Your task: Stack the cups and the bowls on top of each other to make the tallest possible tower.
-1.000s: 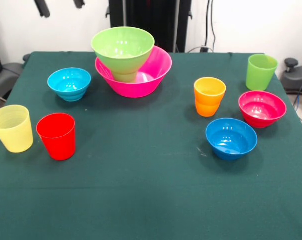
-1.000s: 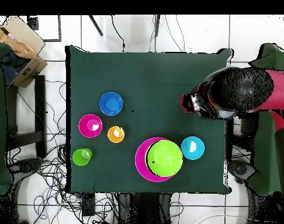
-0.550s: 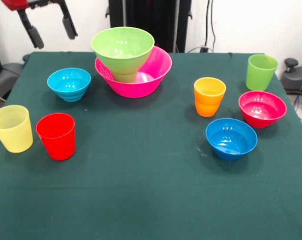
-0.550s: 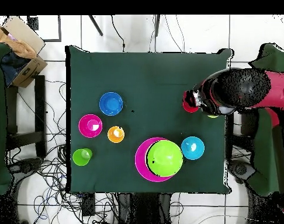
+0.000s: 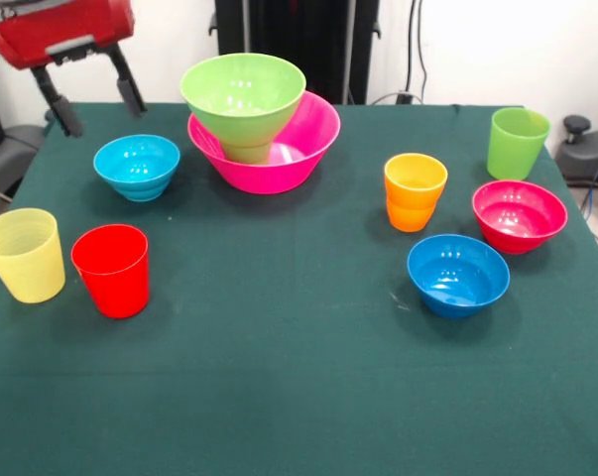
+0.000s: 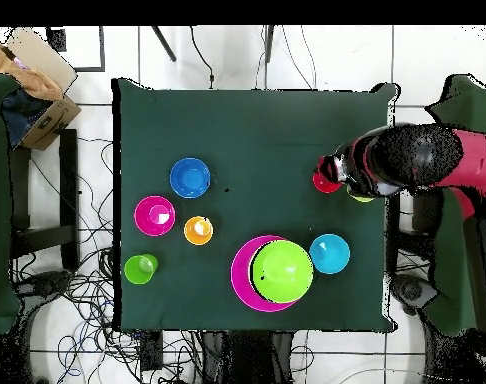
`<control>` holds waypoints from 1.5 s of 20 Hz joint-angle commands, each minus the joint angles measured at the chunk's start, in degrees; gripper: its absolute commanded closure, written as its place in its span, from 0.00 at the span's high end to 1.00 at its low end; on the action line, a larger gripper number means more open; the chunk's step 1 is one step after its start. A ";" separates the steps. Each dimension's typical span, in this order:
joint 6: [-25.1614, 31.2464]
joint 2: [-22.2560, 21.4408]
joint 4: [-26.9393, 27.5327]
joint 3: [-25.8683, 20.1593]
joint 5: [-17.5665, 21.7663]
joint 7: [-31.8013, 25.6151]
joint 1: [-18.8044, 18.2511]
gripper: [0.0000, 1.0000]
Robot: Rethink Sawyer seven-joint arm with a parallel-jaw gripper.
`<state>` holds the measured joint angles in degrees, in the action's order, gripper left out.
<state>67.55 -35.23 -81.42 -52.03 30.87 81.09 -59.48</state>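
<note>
Red cup [image 5: 111, 270] waits beside the yellow cup [image 5: 24, 255].
Your gripper [image 5: 93, 98] hangs above with fingers apart, probably to take it for the tower [image 5: 256, 122].

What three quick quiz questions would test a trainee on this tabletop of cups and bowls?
1. True or false: the gripper is open and holds nothing.
2. What rests inside the large pink bowl?
A. the orange cup
B. a small green cup carrying the lime green bowl
C. the darker blue bowl
3. Fill in: the red cup stands on the cloth beside the ____ cup.

Key:
1. True; its fingers hang apart above the table.
2. B
3. pale yellow
</note>
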 commanded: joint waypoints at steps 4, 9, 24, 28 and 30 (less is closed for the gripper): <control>6.03 3.55 7.72 -0.70 3.44 -25.09 -0.33 1.00; 11.83 3.64 12.18 -0.96 2.38 -28.68 0.43 1.00; 1.33 5.44 5.99 0.54 4.74 -27.58 -0.68 1.00; -0.78 6.74 4.70 1.84 5.63 -24.67 -0.11 1.00; -1.56 6.84 3.98 2.19 6.06 -24.11 -0.10 1.00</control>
<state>70.23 -31.32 -72.51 -52.61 31.71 70.58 -60.56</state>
